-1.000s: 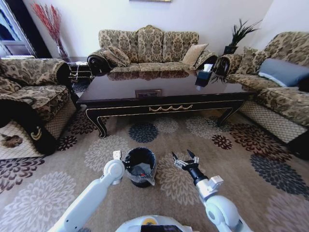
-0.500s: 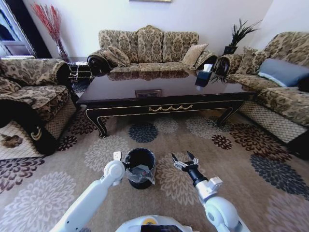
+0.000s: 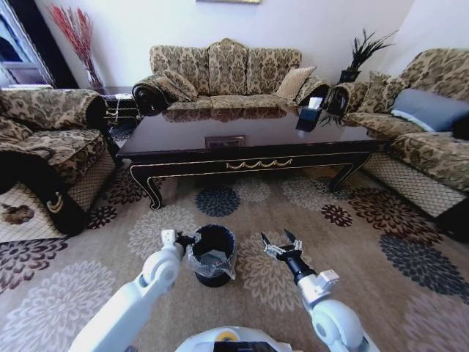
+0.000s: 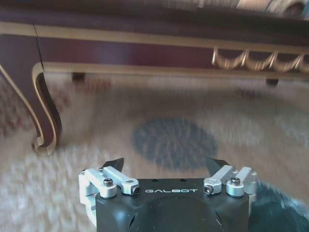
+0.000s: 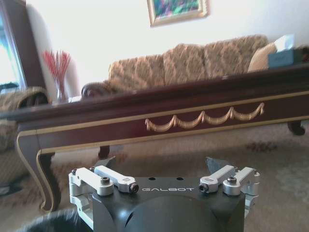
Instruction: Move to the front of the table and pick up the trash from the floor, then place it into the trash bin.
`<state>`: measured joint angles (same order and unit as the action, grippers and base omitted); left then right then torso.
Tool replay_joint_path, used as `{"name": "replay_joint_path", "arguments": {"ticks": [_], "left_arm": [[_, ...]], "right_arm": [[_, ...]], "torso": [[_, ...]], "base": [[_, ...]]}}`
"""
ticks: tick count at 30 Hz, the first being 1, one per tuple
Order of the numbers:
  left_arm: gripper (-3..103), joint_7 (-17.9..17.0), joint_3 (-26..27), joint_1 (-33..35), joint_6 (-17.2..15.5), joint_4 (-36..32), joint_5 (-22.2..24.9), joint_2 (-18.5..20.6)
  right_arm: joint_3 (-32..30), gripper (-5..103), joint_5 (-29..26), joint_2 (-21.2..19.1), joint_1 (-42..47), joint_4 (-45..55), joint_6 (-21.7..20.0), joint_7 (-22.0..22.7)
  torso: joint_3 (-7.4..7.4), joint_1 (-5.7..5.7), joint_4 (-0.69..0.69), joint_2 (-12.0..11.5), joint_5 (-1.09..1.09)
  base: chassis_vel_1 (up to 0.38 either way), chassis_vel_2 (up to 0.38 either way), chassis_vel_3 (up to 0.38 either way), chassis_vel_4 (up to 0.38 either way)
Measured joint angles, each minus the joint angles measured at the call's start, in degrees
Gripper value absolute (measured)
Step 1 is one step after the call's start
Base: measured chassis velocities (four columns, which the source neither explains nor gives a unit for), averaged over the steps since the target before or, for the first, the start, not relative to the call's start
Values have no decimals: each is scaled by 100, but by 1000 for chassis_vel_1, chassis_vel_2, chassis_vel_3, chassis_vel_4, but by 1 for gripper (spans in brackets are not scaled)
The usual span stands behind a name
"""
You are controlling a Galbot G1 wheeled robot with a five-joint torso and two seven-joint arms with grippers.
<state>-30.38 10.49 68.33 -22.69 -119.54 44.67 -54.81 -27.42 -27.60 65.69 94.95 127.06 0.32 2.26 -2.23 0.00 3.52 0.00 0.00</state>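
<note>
Trash bin (image 3: pixel 213 253) btwn both open hands, table (image 3: pixel 249 150) beyond.

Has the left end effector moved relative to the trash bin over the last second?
Yes. The left end effector has drawn back from over the trash bin's rim toward the robot's left, and now sits just outside the rim. The bin itself sits in the same spot as before.

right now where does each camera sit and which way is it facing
Head view: high, looking forward and down at the coffee table and trash bin; both arms, left claw, right claw.
Left wrist view: low, facing the table's curved leg; claw open.
Right wrist view: low, facing the table's front rail; claw open.
All share the table.
</note>
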Motion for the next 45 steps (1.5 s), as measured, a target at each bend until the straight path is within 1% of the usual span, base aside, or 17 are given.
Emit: {"name": "replay_joint_path", "arguments": {"ticks": [1, 3, 5, 7, 8, 10, 11, 13, 15, 16, 18, 21, 22, 24, 25, 33, 45], "left_arm": [[97, 93, 132, 138, 110, -46, -98, -14], [99, 369, 624, 710, 436, -249, -375, -134], [100, 776, 1184, 1468, 884, -413, -979, -237], [100, 838, 1259, 1563, 947, -432, -1074, -249], [100, 1046, 1489, 1881, 1141, -511, -1283, -305], [100, 1286, 1805, 2318, 1363, -663, -1435, -442], [100, 1286, 1805, 2318, 1363, -663, -1435, -442], [100, 1437, 1984, 2608, 1528, -761, -1618, -552], [100, 1627, 2153, 3013, 1859, -885, -2006, -731], [100, 1627, 2153, 3013, 1859, -885, -2006, -731], [100, 1688, 2195, 3205, 2036, -954, -2212, -889], [100, 1793, 2278, 3566, 2419, -1033, -2621, -1233], [100, 1793, 2278, 3566, 2419, -1033, -2621, -1233], [100, 1831, 2324, 3700, 2573, -1038, -2753, -1321], [100, 1891, 2415, 3859, 2715, -1041, -2810, -1396], [100, 1988, 2610, 4199, 3021, -988, -2822, -1535], [100, 1945, 2592, 4250, 3045, -989, -2795, -1555]], "right_arm": [[-16, 100, 6, 32, -10, -3, 75, 0], [-79, 100, 87, 131, -72, -92, 385, -1], [-170, 100, 206, 166, -78, -173, 651, -59], [-181, 100, 230, 165, -78, -180, 678, -72], [-222, 100, 421, 150, -80, -218, 816, -147], [-241, 100, 596, 133, -118, -275, 942, -233], [-241, 100, 596, 133, -118, -275, 942, -233], [-241, 100, 731, 133, -154, -336, 995, -279], [-235, 100, 945, 150, -209, -518, 1097, -305], [-235, 100, 945, 150, -209, -518, 1097, -305], [-232, 100, 1015, 157, -246, -678, 1171, -317], [-239, 100, 1081, 146, -324, -1018, 1331, -372], [-239, 100, 1081, 146, -324, -1018, 1331, -372], [-259, 100, 1079, 130, -339, -1090, 1370, -409], [-276, 100, 1082, 119, -349, -1134, 1417, -465], [-300, 100, 1103, 36, -400, -1161, 1471, -615], [-337, 100, 1112, 12, -412, -1212, 1496, -700]], "torso": [[0, 0, 0, 0, 0], [0, 0, 0, 0, 0], [0, 0, -3, 0, 0], [0, 0, -3, 0, 0], [0, 0, -2, 0, 0], [0, 0, -1, 0, -1], [0, 0, -1, 0, -1], [0, 0, -1, 0, 1], [1, 0, -1, 0, 1], [1, 0, -1, 0, 1], [0, 0, 0, 0, 1], [0, 0, -1, 0, 3], [0, 0, -1, 0, 3], [0, 0, -1, 0, 1], [0, 0, 0, 0, 1], [0, 0, -1, 0, 0], [0, -1, 0, 0, 0]], "base": [[0, 0, 0, 0], [0, 0, 0, 0], [0, 0, 0, 0], [0, 0, 0, 0], [0, 0, 0, 0], [0, 0, 0, 0], [0, 0, 0, 0], [0, 0, 0, 0], [0, 0, 0, 0], [0, 0, 0, 0], [0, 0, 0, 0], [0, 0, 0, 0], [0, 0, 0, 0], [0, 0, 0, 0], [0, 0, 0, 0], [0, 0, 0, 0], [0, 0, 0, 0]]}}
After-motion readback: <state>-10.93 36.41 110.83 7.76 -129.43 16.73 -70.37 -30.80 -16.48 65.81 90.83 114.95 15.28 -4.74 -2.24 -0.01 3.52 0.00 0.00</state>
